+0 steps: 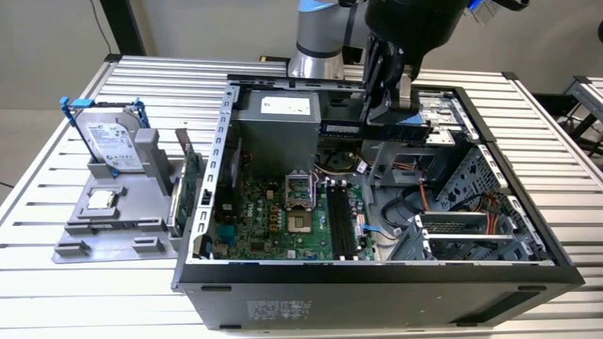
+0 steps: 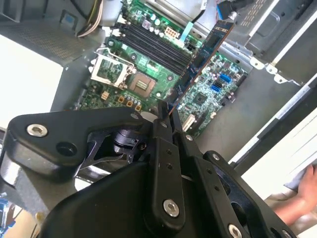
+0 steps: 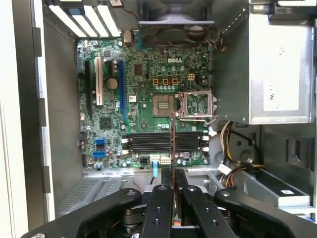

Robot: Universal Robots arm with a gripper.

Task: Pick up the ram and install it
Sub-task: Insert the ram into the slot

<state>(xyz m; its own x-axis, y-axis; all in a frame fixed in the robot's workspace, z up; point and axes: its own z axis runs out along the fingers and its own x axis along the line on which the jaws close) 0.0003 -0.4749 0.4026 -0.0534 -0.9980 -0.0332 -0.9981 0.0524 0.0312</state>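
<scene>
The gripper [image 1: 393,115] was shut tight on the ram [image 1: 345,129] — a long dark stick — and held it in the air over the green motherboard [image 3: 143,94], inside the open computer case [image 1: 377,274].

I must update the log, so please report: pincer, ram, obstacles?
Pincer shut on ram. Ram over open case, not yet seated. Black slots empty, nothing blocking them.
</scene>
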